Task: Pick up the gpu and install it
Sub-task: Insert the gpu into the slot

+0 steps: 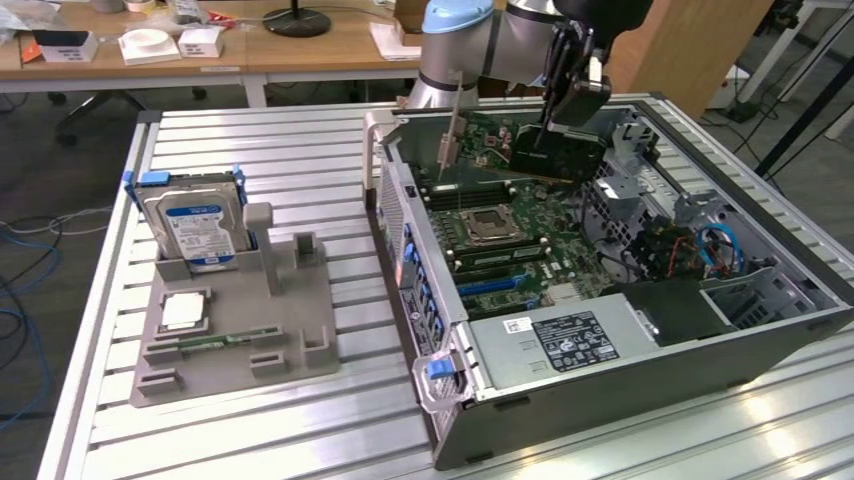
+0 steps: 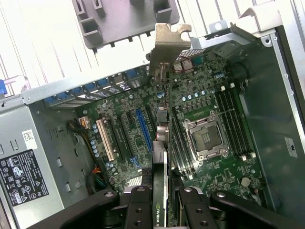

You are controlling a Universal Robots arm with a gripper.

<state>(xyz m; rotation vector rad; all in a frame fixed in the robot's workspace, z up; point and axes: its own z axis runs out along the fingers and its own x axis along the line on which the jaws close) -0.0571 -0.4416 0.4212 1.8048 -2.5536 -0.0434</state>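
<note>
Overhead, the gripper point(image 2: 164, 198) holds the gpu point(image 1: 554, 150) above an open computer case point(image 1: 747, 300).
Its fingers point(image 2: 139, 206) are clamped on the card's upper edge; the card hangs edge-down beneath them, silver bracket point(image 2: 171, 40) at its far end, just over the green motherboard point(image 2: 200, 119).

Legible text on the gpu: "NVIDIA".

A slatted aluminium table point(image 1: 307, 140) carries a grey fixture tray point(image 1: 234, 335) and an open computer case point(image 1: 641, 340) side by side.
</note>
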